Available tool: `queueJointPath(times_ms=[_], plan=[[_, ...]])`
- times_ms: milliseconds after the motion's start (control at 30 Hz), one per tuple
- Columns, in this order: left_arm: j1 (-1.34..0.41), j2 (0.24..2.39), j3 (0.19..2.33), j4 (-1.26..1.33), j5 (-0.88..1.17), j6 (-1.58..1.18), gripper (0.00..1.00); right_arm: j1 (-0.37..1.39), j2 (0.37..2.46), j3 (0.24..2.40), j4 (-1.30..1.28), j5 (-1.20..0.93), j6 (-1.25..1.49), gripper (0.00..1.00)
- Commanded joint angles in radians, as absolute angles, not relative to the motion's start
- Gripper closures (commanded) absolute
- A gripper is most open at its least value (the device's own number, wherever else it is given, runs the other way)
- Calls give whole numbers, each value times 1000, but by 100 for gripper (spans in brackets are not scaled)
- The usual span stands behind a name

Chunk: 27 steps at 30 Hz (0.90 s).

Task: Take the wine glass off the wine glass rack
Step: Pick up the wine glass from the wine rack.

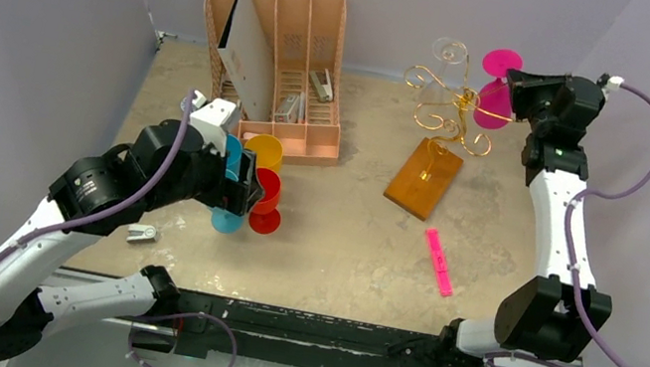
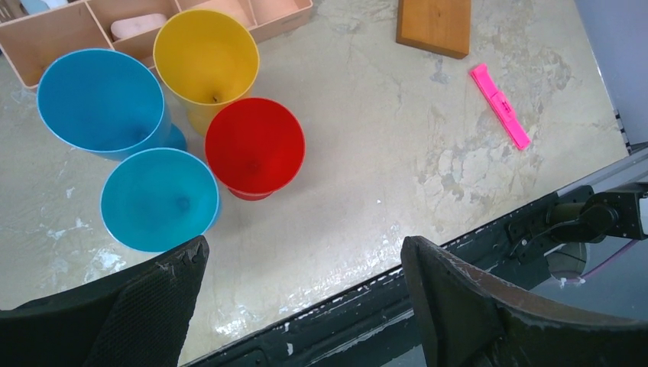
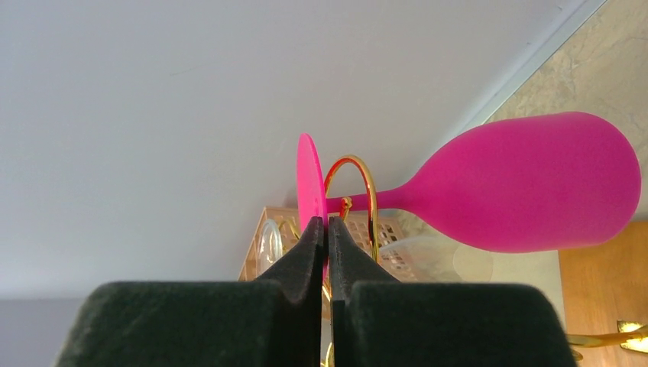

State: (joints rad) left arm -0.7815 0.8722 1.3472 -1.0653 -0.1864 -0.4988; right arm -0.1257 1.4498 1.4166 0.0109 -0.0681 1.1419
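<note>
A pink wine glass hangs upside down by its stem on a gold arm of the wine glass rack, whose wooden base lies on the table at the back right. My right gripper is up beside the rack, shut on the thin round foot of the pink wine glass; in the right wrist view the gripper pinches the foot edge-on. A clear wine glass hangs on the rack's far side. My left gripper is open over the table, holding nothing.
Two blue cups, a yellow cup and a red cup stand under the left gripper. A pink-tan file organiser stands at the back. A pink strip and a small white clip lie on the table.
</note>
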Motion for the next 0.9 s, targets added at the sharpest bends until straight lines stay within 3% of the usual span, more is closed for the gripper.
queueJointPath(times_ms=[0, 867], plan=[[-782, 874, 1334, -1065, -176, -524, 5, -135, 1398, 1392, 89, -17, 1167, 100], [-782, 881, 1335, -1071, -161, -517, 5, -138, 1379, 1451, -21, 39, 1153, 100]])
